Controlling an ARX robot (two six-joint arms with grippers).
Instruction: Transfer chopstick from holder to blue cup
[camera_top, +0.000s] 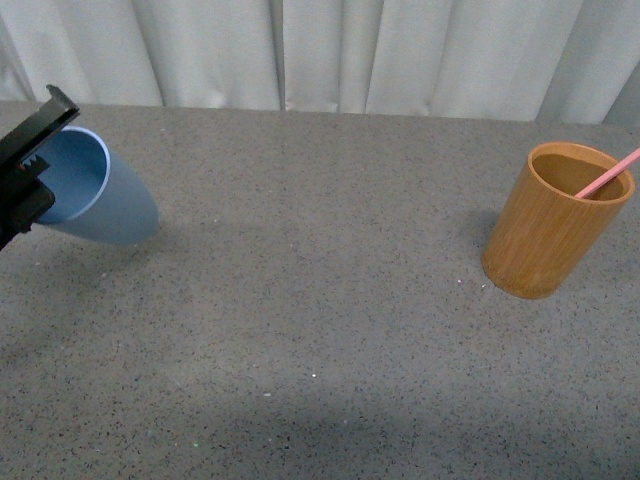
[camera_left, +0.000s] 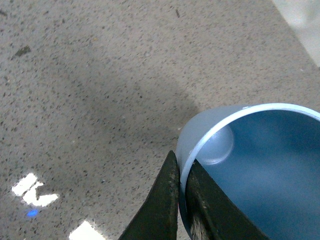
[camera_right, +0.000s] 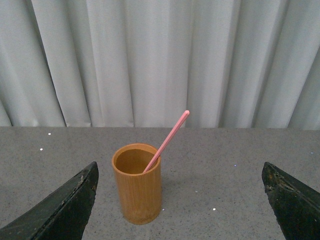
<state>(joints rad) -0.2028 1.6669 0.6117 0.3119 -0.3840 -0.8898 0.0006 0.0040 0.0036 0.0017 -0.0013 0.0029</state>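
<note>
The blue cup (camera_top: 105, 195) is tilted at the far left of the table, mouth towards the left. My left gripper (camera_top: 30, 160) is shut on its rim, one finger inside and one outside; the left wrist view shows the rim (camera_left: 210, 132) pinched between the fingers (camera_left: 167, 200). The orange-brown holder (camera_top: 556, 220) stands upright at the right. One pink-red chopstick (camera_top: 607, 177) leans out of it to the right. In the right wrist view the holder (camera_right: 137, 182) with the chopstick (camera_right: 167, 141) stands ahead of my open right gripper (camera_right: 180, 200), whose jaws stand wide apart and empty.
A grey speckled tabletop (camera_top: 320, 300) spans the views. White curtains (camera_top: 330, 50) hang behind the table's far edge. The blue cup and the holder are far apart across the table.
</note>
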